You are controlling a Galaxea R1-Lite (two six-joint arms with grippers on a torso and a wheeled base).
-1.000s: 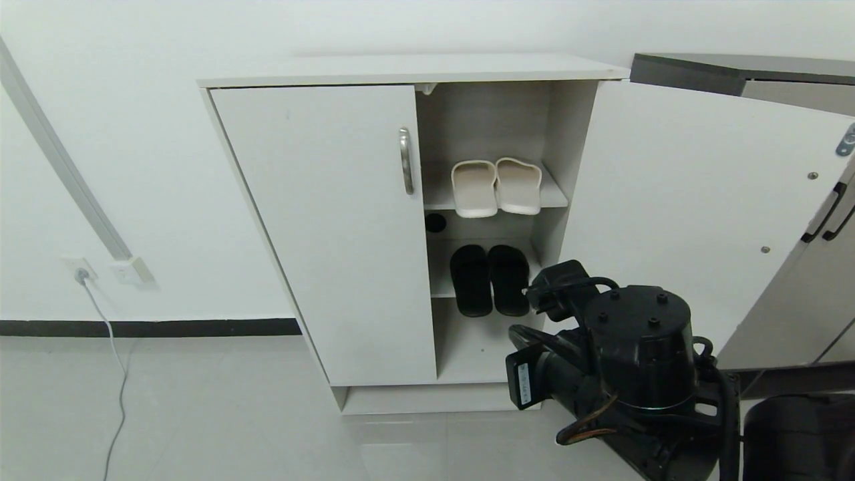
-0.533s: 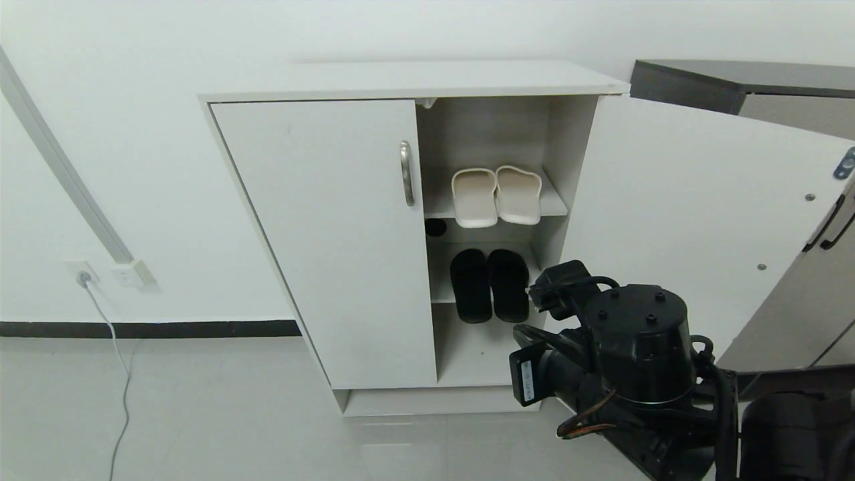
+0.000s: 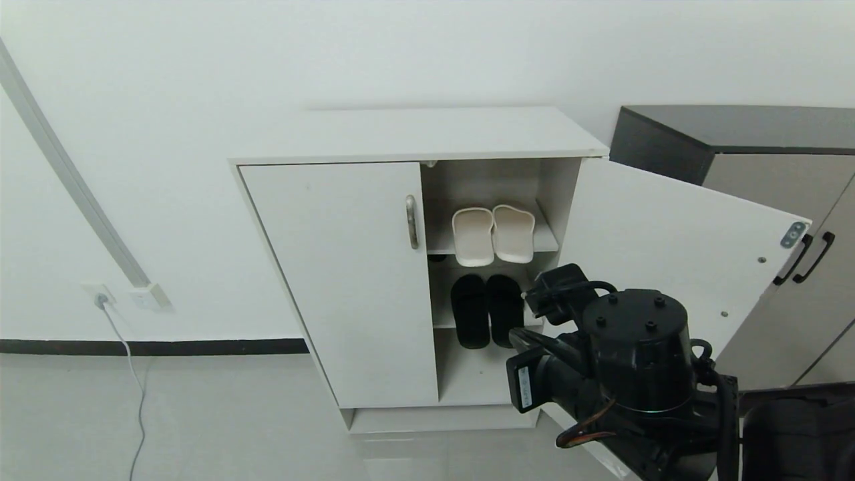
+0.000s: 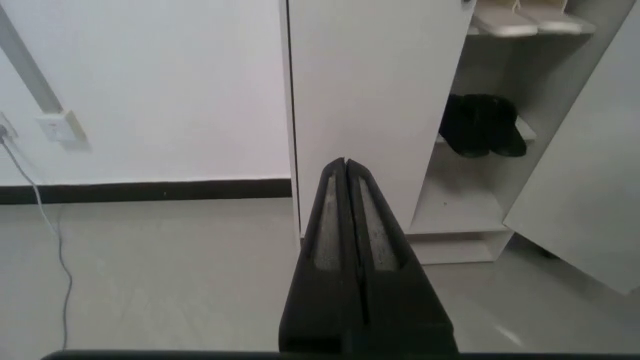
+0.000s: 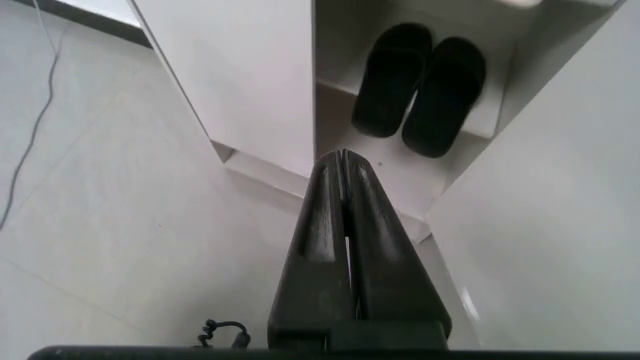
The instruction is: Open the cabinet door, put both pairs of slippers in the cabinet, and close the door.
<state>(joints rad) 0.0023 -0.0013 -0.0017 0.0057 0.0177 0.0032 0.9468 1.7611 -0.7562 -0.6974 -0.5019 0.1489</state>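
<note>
The cabinet [image 3: 414, 133] stands against the wall with its left door [image 3: 334, 280] shut and its right door [image 3: 668, 247] swung wide open. Both pairs of slippers are inside, behind the open side. The beige slippers [image 3: 493, 235] lie on the upper shelf and the black slippers [image 3: 486, 310] on the shelf below. Each pair lies side by side and touching, long axes running front to back. The black pair's near ends reach the shelf's front edge. Which ends are the toes cannot be told.

The right arm [image 3: 628, 361] is bent in front of the open door. The right gripper [image 5: 345, 165] points forward and slightly down toward the lower part of the cabinet's open side, jaws pressed together and holding nothing. The left gripper [image 4: 345, 175] hangs well apart from the cabinet, aimed toward the shut door's lower part, jaws also pressed together and holding nothing.
</note>
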